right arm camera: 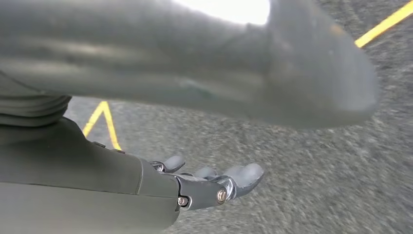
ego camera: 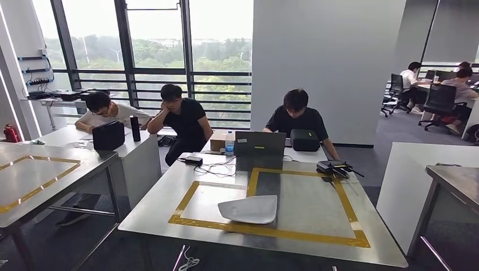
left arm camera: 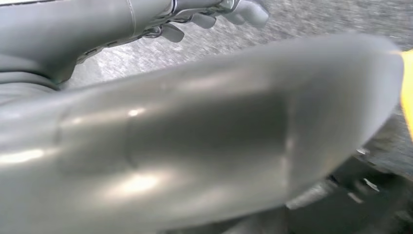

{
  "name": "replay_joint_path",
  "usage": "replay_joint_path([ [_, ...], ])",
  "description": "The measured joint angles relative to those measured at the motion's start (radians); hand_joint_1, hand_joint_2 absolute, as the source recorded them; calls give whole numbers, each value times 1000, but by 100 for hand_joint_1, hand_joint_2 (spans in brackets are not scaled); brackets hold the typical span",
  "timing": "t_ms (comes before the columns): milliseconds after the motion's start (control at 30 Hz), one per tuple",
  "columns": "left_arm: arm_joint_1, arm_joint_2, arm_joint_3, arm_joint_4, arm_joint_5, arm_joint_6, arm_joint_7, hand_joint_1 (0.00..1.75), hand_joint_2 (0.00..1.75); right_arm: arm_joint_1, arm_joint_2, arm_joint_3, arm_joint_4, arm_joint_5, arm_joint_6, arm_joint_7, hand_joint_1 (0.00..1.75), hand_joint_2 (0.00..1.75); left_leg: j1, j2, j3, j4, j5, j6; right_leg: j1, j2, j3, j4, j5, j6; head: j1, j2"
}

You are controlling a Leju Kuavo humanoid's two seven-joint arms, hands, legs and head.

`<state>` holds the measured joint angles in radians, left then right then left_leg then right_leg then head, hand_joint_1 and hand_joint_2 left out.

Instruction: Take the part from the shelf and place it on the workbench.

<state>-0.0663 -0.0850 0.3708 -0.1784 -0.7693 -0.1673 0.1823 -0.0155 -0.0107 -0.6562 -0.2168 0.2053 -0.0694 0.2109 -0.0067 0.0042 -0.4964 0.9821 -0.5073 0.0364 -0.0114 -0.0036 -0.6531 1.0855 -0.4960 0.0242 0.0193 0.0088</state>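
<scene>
the pale curved part [ego camera: 248, 209] lies on the steel desk [ego camera: 316, 237], at the near edge of its yellow tape frame [ego camera: 353, 210]. left robot hand [left arm camera: 214, 17] and right robot hand [right arm camera: 209, 183]: fingers spread apart, holding nothing, above grey floor [right arm camera: 311, 165].

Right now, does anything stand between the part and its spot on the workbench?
Nothing visible does. The part already lies on the workbench, inside the yellow tape frame near its front strip. The laptop and cables sit at the far edge, well apart from it.
</scene>
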Motion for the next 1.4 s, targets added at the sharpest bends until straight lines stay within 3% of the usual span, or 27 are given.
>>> replay_joint_path([
  [67, -1, 4, 0, 0, -7, -7, 8, 0, 0, -3, 3, -10, 5, -1, 5, -35, 0, 0, -3, 2, -28, 3, 22, 6, 0, 1, -28, 125, -96, 6, 2, 0],
  [100, -3, 6, 0, 0, -9, -9, 10, 0, 0, -4, 4, -13, 7, 0, 7, -43, 0, 0, -4, 3, -44, 6, 34, 7, 0, 1, -32, 178, -114, 7, 2, 0],
  [133, -4, 6, 0, 0, -12, -11, 11, 0, 0, -5, 6, -15, 9, 3, 8, -49, 0, 0, -5, 4, -61, 11, 45, 6, 1, 1, -24, 205, -106, 7, 2, 1],
  [167, -5, 6, 0, 0, -16, -13, 11, 0, 0, -5, 7, -16, 11, 11, 11, -59, 0, 0, -5, 4, -78, 16, 56, 4, 1, 1, -1, 198, -80, 6, 2, 1],
  [200, -7, 6, 0, 0, -21, -14, 11, 0, 0, -6, 8, -16, 12, 26, 16, -74, 0, 0, -5, 4, -97, 23, 65, 2, 1, 1, 40, 155, -50, 4, 3, 1],
  [233, -9, 6, 0, -1, -24, -15, 12, 0, 0, -7, 9, -13, 12, 45, 24, -96, 0, 0, -5, 4, -114, 30, 74, -2, 2, 1, 91, 84, -39, 0, 3, 1],
  [300, -21, 5, 0, -2, -28, -14, 13, 0, 0, -12, 10, -3, 12, 80, 41, -144, 0, 0, -5, 7, -135, 37, 92, -12, 8, 1, 175, -51, -49, -12, 3, 1],
  [333, -30, 5, 0, -2, -28, -13, 13, 0, 0, -15, 11, 3, 13, 90, 49, -163, 0, 0, -3, 8, -140, 37, 101, -17, 13, 2, 193, -87, -60, -18, 3, 1],
  [400, -47, 5, -1, -2, -27, -12, 16, 0, 0, -20, 15, 11, 16, 97, 57, -179, 0, 0, -1, 7, -144, 31, 118, -29, 15, 1, 187, -100, -47, -32, 3, 1],
  [467, -56, 6, -1, -2, -27, -11, 19, 0, 0, -24, 18, 17, 18, 100, 59, -184, 0, 0, 1, 3, -157, 54, 85, -42, 10, -2, 172, -108, -26, -48, 2, 1],
  [567, -59, 6, -1, -2, -27, -9, 17, 0, 0, -24, 22, 21, 20, 102, 61, -188, 0, 0, 9, -1, -192, 212, -52, -60, 6, -4, 140, -107, 3, -58, -1, 1],
  [600, -61, 6, -1, -2, -28, -9, 14, 0, 0, -24, 24, 23, 21, 106, 63, -184, 0, 44, 13, -1, -199, 268, -76, -65, 5, -5, 126, -104, 12, -56, -1, 0],
  [633, -63, 6, -1, -2, -31, -11, 10, 0, 0, -25, 26, 25, 22, 114, 65, -175, 0, 87, 16, -1, -195, 300, -76, -69, 4, -6, 113, -100, 21, -54, -1, 0],
  [667, -68, 6, -2, -3, -37, -15, 6, 0, 0, -28, 28, 30, 22, 130, 67, -159, 0, 131, 20, -1, -176, 299, -56, -73, 3, -6, 98, -95, 30, -50, -2, 1],
  [700, -75, 6, -3, -3, -43, -22, 4, 0, 0, -30, 32, 39, 24, 153, 68, -139, 0, 175, 24, -1, -140, 263, -27, -77, 1, -7, 83, -89, 38, -45, -2, 0],
  [767, -91, 5, -6, -5, -54, -32, 3, 0, 0, -37, 39, 67, 26, 207, 67, -101, 0, 175, 29, -5, -48, 133, -8, -85, -2, -7, 59, -76, 50, -33, -3, 1],
  [833, -102, 3, -8, -6, -56, -31, 3, 0, 0, -46, 50, 100, 27, 251, 65, -80, 0, 175, 26, -10, 2, 43, -27, -79, -1, -7, 44, -70, 65, -21, -3, 1],
  [933, -102, 1, -8, -5, -56, -20, 2, 0, 0, -54, 73, 148, 33, 303, 69, -45, 0, 175, 20, -8, -8, 27, -17, -48, -6, -4, 32, -69, 78, -3, -2, 1],
  [1000, -94, 0, -8, -5, -55, -10, 1, 0, 0, -53, 85, 177, 39, 330, 70, -22, 0, 175, 18, -4, -25, 25, 2, -25, -9, -3, 10, -17, 18, 4, 0, 1],
  [1067, -82, 0, -7, -4, -53, 5, 2, 0, 0, -53, 93, 204, 40, 348, 71, -15, 0, 175, 13, -2, -50, 27, 22, -12, -8, -2, -25, 106, -81, 4, 2, 1],
  [1100, -74, 0, -7, -4, -52, 11, 6, 0, 0, -53, 94, 214, 41, 353, 71, -16, 0, 175, 9, -1, -65, 29, 33, -10, -7, -2, -37, 168, -112, 3, 2, 1],
  [1133, -66, 0, -7, -3, -50, 17, 13, 0, 0, -53, 95, 221, 41, 356, 71, -18, 0, 175, 6, 0, -80, 32, 43, -8, -4, -2, -36, 207, -119, 0, 2, 1],
  [1167, -57, 0, -7, -2, -49, 24, 22, 0, 0, -53, 95, 228, 41, 358, 71, -19, 0, 175, 3, 2, -95, 35, 52, -8, -1, -1, -21, 215, -103, -5, 3, 1],
  [1233, -41, -2, -6, -1, -46, 34, 37, 0, 0, -55, 95, 238, 41, 365, 68, -15, 0, 175, 0, 3, -124, 45, 69, -9, 8, -1, 62, 128, -50, -18, 3, 1],
  [1300, -33, -5, -5, 0, -45, 39, 42, 0, 0, -61, 93, 247, 40, 373, 61, -9, 0, 175, -1, 2, -142, 50, 87, -15, 18, 0, 159, -12, -50, -30, 3, 1],
  [1333, -32, -6, -5, 0, -45, 38, 41, 0, 0, -64, 92, 249, 40, 375, 57, -8, 0, 175, -1, 2, -146, 49, 97, -20, 21, 1, 184, -60, -60, -34, 3, 1],
  [1400, -32, -7, -5, 0, -45, 36, 41, 0, 0, -70, 91, 250, 40, 376, 53, -10, 0, 175, 2, 2, -147, 44, 112, -28, 25, 2, 189, -85, -62, -38, 2, 1],
])
